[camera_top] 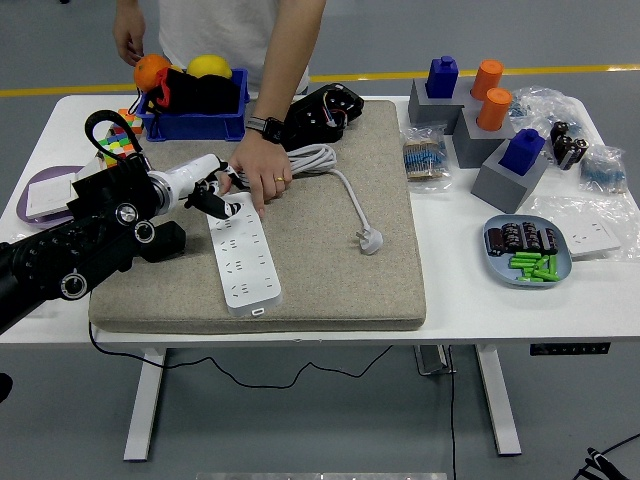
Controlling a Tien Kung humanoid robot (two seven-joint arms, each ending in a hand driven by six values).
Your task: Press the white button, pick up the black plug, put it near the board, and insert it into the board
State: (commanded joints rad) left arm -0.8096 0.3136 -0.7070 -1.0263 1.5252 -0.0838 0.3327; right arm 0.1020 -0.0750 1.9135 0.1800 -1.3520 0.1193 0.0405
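A white power strip [245, 262] lies lengthwise on the grey mat [330, 270], with a small button [258, 311] at its far end. My left hand [218, 195] hovers over the strip's far end, its fingers loosely extended and holding nothing. A person's hand [262, 172] rests right beside it, fingertips on the strip's far end. A black device [322, 115] lies at the mat's far edge, behind the person's wrist. A coiled white cable [305, 158] runs to a white plug [370, 240] on the mat. My right hand is just in view at the bottom right corner.
A blue bin [195, 125] with an orange and a yellow thing stands at the far left, a colour cube [118, 140] beside it. A white switch [45, 197] lies at the left edge. Grey blocks [505, 165] and a battery tray [527, 250] fill the right side.
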